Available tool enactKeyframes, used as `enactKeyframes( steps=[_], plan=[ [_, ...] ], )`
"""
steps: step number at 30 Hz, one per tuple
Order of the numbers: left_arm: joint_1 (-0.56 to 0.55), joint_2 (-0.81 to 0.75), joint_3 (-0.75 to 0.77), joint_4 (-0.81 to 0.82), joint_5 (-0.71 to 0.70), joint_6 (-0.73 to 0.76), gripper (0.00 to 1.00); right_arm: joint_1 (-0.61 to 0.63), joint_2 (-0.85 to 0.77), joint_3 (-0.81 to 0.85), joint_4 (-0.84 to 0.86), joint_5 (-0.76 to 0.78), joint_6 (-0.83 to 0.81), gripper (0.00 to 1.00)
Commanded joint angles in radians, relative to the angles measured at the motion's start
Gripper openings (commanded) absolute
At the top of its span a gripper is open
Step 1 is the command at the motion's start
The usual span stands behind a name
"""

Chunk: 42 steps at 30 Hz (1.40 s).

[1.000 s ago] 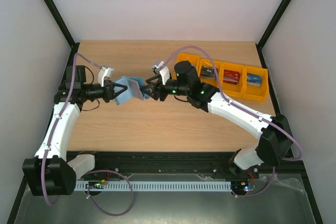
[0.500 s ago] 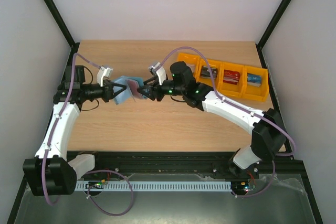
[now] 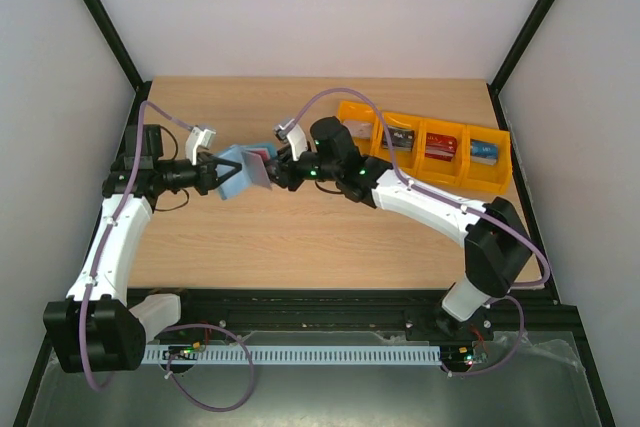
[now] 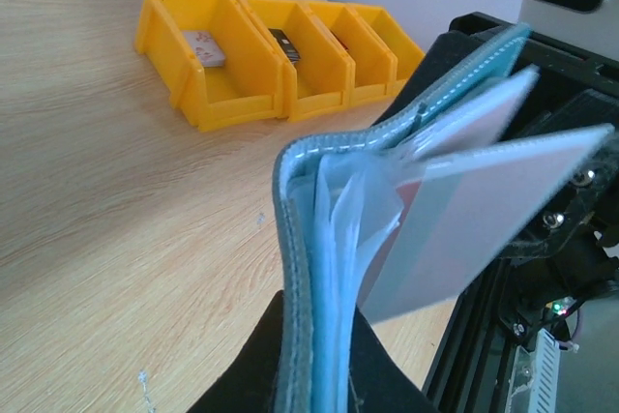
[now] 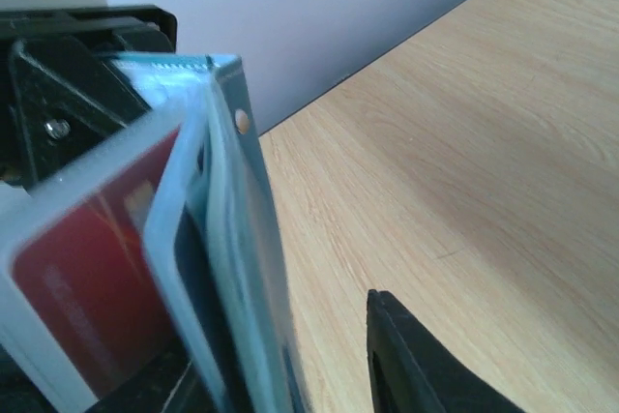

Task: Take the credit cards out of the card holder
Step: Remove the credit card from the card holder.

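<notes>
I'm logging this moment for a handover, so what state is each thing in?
Card holder, lifted off the table, spread open.
Red card, inside a clear pocket of the holder.
Left fingers, shut on the holder's folded edge.
Right fingers, open, at the holder's card side.
Bins, holding cards.

A robotics lab cell: white panels in a black frame enclose a wooden table.
</notes>
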Motion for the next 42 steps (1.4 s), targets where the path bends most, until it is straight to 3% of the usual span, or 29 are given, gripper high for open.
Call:
enactKeyframes(
  steps=[1,2,5,7,8,14,18,23,33,42],
  plan=[
    [0.002,0.007,-0.006,0.016,0.031,0.006,0.07,0.040,0.030,0.082,0.007,0.034,0.006,0.28],
    [0.001,0.007,-0.006,0.016,0.030,0.006,0.13,0.050,0.036,0.090,0.006,0.043,0.013,0.22],
    [0.002,0.005,-0.007,0.019,0.022,0.002,0.60,0.057,0.047,0.111,-0.012,0.113,0.041,0.03],
    [0.004,0.004,-0.007,0.023,0.008,-0.002,0.89,0.058,0.056,0.138,-0.071,0.239,0.056,0.02],
    [0.005,0.002,-0.008,0.027,-0.002,-0.006,0.98,0.059,0.061,0.158,-0.112,0.324,0.064,0.02],
    [0.016,0.000,-0.022,0.078,-0.104,-0.065,0.99,0.099,0.097,0.281,-0.351,0.759,0.063,0.02],
    [0.024,0.000,-0.028,0.099,-0.136,-0.090,1.00,0.115,0.117,0.341,-0.454,0.870,0.032,0.02],
    [0.025,-0.004,-0.031,0.094,-0.109,-0.085,0.99,0.111,0.064,0.289,-0.391,0.701,-0.029,0.02],
    [0.036,-0.009,-0.027,0.068,0.075,-0.060,0.99,-0.021,-0.121,0.106,-0.154,0.058,-0.040,0.02],
    [0.036,-0.013,-0.001,-0.035,0.232,0.060,0.99,-0.034,-0.137,0.088,-0.121,-0.098,-0.047,0.02]
  ],
)
